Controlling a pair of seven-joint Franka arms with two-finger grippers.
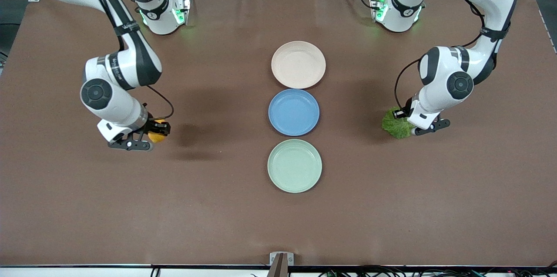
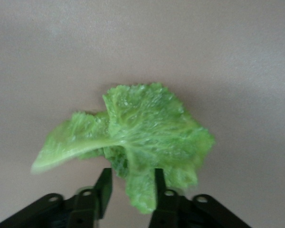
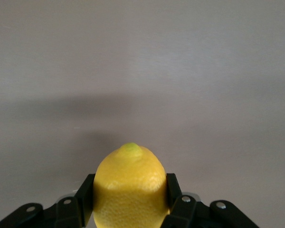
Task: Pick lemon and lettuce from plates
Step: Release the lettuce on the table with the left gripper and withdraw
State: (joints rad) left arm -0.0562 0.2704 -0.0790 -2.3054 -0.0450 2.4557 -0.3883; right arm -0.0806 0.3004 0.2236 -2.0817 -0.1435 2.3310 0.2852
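Observation:
The lettuce (image 1: 395, 123) (image 2: 147, 137), a crinkly green leaf, rests low on the brown table toward the left arm's end. My left gripper (image 1: 407, 127) (image 2: 131, 184) is around a leafy lobe of it and open. One finger (image 2: 160, 183) touches the leaf; the other finger (image 2: 103, 187) stands apart from it. My right gripper (image 1: 155, 136) (image 3: 128, 194) is shut on the yellow lemon (image 1: 157, 137) (image 3: 128, 185), well above the table toward the right arm's end. The beige-pink plate (image 1: 298, 64) and the mint green plate (image 1: 294, 166) hold nothing.
A blue plate (image 1: 293, 112) lies between the two other plates in a row down the middle of the table. Brown cloth (image 1: 217, 207) covers the table.

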